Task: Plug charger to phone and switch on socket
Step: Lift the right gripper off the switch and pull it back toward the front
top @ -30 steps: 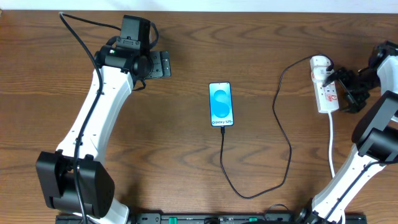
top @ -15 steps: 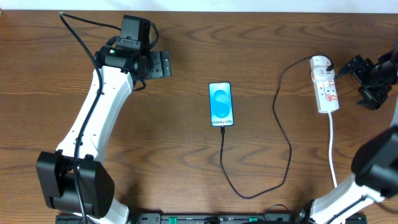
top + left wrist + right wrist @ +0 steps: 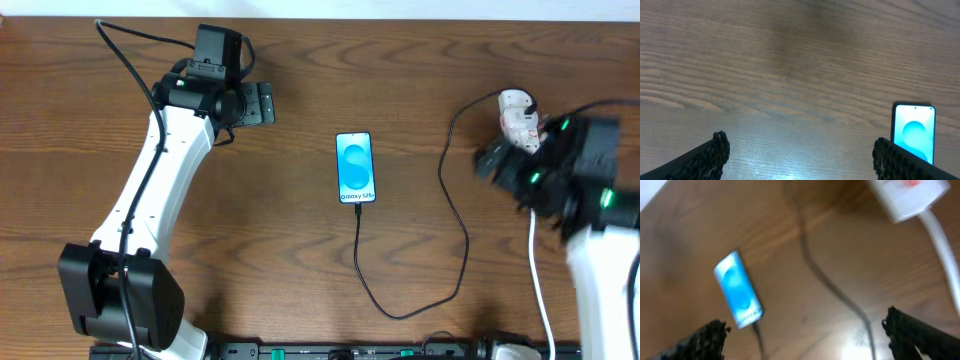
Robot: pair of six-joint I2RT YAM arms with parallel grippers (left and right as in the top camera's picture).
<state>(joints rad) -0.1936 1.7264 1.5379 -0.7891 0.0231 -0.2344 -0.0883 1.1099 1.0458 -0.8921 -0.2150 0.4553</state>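
Observation:
The phone (image 3: 356,167) lies flat mid-table with its cyan screen lit. It also shows in the left wrist view (image 3: 912,132) and in the right wrist view (image 3: 738,290). The charger cable (image 3: 462,235) runs from the phone's bottom edge, loops toward the front and goes up to the socket (image 3: 517,104). My right arm hides the socket's lower half. The socket's end shows in the right wrist view (image 3: 907,197). My right gripper (image 3: 492,165) is blurred, open and empty, just left of the socket above the cable (image 3: 815,272). My left gripper (image 3: 262,103) is open and empty at the far left.
A white cord (image 3: 540,285) runs from the socket toward the table's front edge and also shows in the right wrist view (image 3: 942,245). The left arm (image 3: 150,200) stretches along the left side. The right arm's body (image 3: 605,250) fills the right front corner.
My right arm has swung from the far right of the socket leftward and forward, and now covers the socket's lower half. The left arm, phone and cable have not moved.

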